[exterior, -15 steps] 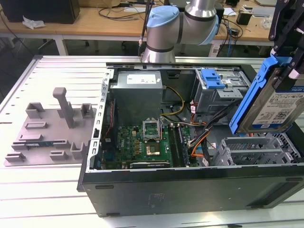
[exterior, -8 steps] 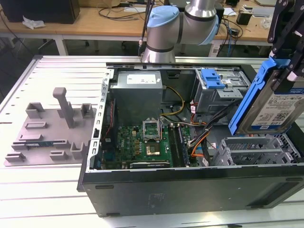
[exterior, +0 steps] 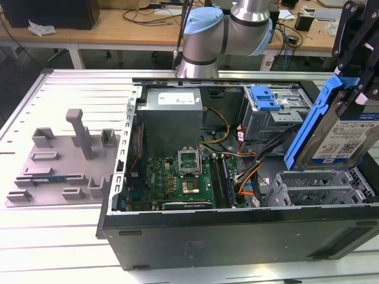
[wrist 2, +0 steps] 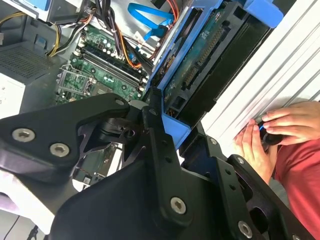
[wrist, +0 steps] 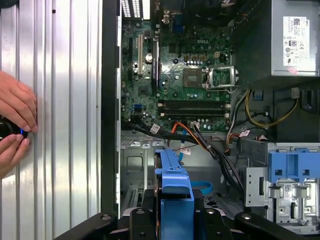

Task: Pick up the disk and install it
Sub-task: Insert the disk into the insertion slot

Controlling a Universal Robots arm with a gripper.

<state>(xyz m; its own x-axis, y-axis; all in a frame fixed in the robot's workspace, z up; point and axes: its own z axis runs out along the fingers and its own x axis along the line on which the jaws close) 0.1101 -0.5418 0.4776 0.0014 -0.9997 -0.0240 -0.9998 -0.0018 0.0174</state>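
Exterior view: the disk (exterior: 343, 133) hangs on edge, tilted, above the grey metal drive bay (exterior: 320, 189) at the exterior view's right end of the open computer case (exterior: 237, 236). Its labelled face is turned toward the camera and its blue bracket (exterior: 308, 121) runs down the side nearer the motherboard (exterior: 177, 177). The jaws are clamped on the disk from above, gripping across the bracket. In the second wrist view the black fingers (wrist 2: 160, 135) press on the blue plastic (wrist 2: 175, 132) and the disk's circuit-board side (wrist 2: 200, 65) shows beyond them. In the first wrist view the bracket's edge (wrist: 175, 185) points down at the bay floor, with a loose blue cable (wrist: 202, 187) and a bundle of dark wires (wrist: 220, 160) just beside it.

The step in hand looks like carrying the disk over its bay. To do it well, the disk probably has to be levelled so the bracket rails line up with the bay walls before any push. Going in tilted would likely jam a corner. The cables near the opening could snag or get pinched under the bracket, so a slow, straight approach on the side away from them seems wise. The grip is on plastic, so hard side loads may make it slip.

A person's hands (wrist: 15, 120) rest on the slatted counter (exterior: 59, 236) outside the case, well apart from the disk. The grey fixture tray (exterior: 65, 160) lies beyond the case's other end.
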